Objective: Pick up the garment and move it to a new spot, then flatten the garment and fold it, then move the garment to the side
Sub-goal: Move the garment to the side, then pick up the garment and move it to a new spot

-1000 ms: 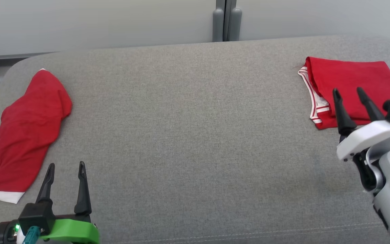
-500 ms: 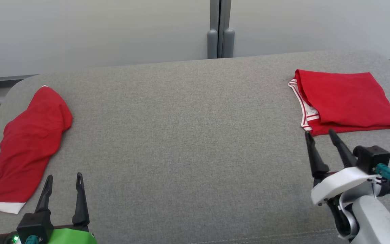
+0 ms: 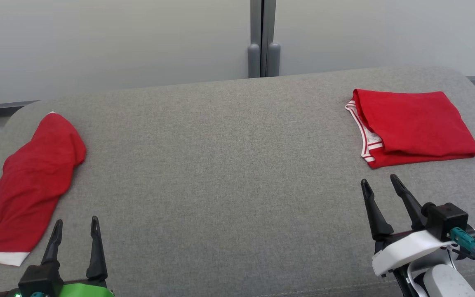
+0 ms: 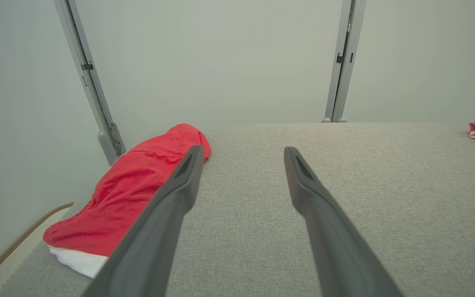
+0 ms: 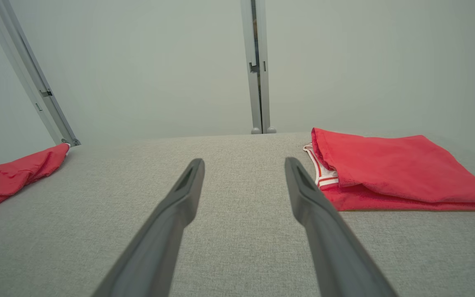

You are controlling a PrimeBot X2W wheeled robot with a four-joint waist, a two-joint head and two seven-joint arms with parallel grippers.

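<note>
At far right the folded red garment (image 3: 415, 126) is noted; at near left, the loose red garment (image 3: 35, 181). The left gripper (image 3: 76, 220) and right gripper (image 3: 379, 179) are seen spread, empty. Cloth is judged light, limp (hem pinch advised).

In the head view, a padded surface (image 3: 229, 165) spanned the middle and bottom of the frame, with a wall (image 3: 118, 41) behind it along the top and a post (image 3: 262, 41) at top centre. A folded garment (image 3: 415, 126) lay on the surface at the upper right, and a loose garment (image 3: 31, 185) lay at the left edge. The left gripper (image 3: 76, 220) stood at the lower left, near the loose garment. The right gripper (image 3: 378, 179) stood at the lower right, just below the folded garment and apart from it.
</note>
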